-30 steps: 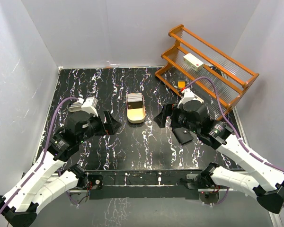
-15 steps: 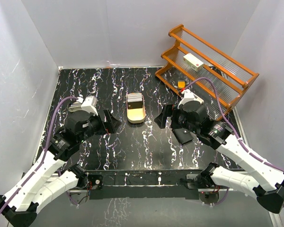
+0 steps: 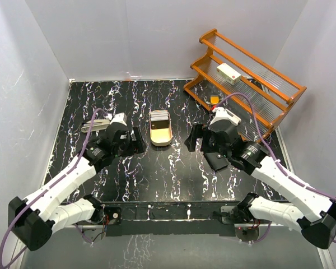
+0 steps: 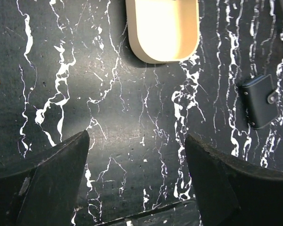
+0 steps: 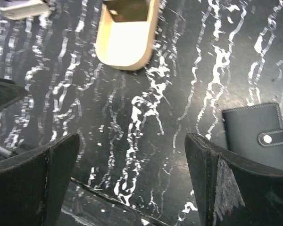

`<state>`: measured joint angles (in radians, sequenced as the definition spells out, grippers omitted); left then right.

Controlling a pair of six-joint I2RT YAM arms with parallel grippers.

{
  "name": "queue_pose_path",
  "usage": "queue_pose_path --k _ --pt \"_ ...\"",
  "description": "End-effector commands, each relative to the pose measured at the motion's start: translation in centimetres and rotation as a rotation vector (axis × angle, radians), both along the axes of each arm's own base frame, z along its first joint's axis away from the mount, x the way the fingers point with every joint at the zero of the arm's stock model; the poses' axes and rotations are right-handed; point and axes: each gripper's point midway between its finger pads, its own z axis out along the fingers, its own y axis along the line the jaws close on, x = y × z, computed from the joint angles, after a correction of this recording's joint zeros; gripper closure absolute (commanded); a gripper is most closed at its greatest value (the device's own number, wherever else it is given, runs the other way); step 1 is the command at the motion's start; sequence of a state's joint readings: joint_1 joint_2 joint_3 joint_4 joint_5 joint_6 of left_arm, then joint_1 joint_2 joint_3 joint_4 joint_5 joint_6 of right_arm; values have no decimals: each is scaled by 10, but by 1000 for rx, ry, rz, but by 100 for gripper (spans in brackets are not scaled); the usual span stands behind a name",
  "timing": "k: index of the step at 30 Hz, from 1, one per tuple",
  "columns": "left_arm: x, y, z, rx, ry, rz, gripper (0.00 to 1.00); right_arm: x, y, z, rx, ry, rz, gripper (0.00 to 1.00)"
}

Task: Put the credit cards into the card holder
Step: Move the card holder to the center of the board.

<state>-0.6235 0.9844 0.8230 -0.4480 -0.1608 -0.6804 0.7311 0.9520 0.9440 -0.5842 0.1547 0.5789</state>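
The credit cards (image 3: 159,117) are a pale stack in the back half of a cream oval-ended tray (image 3: 161,136) at mid-table. The card holder (image 3: 218,162) is a black wallet lying closed with its snap strap fastened, right of the tray and partly under my right arm. It also shows in the left wrist view (image 4: 258,101) and the right wrist view (image 5: 257,136). My left gripper (image 3: 136,141) is open and empty, just left of the tray. My right gripper (image 3: 191,140) is open and empty, between tray and wallet. The tray's rounded end shows in both wrist views (image 4: 162,33) (image 5: 126,44).
A wooden rack (image 3: 252,84) stands at the back right, with a white box (image 3: 229,73) on a shelf and a small orange item (image 3: 214,100) at its foot. White walls enclose the black marbled table (image 3: 101,106) on three sides.
My left arm has swung right and forward, bringing its gripper closer to the tray. My right gripper has shifted slightly. The tray and wallet have not moved.
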Motion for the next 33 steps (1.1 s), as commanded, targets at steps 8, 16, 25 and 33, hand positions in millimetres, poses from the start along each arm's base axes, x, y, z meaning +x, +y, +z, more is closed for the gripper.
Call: queue_pose_path --k 8,16,25,33 --pt "39 -19 -11 -24 63 79 18 31 -43 -64 -307 41 -218 16" --pt "40 -29 -7 -54 65 22 11 40 -60 -115 -494 164 -294 33" --pt "1 -22 -23 -13 137 -114 6 50 -101 -159 -518 309 -432 34" --pt "-26 -28 -18 -52 160 -251 7 33 -89 -187 -407 432 -372 32"
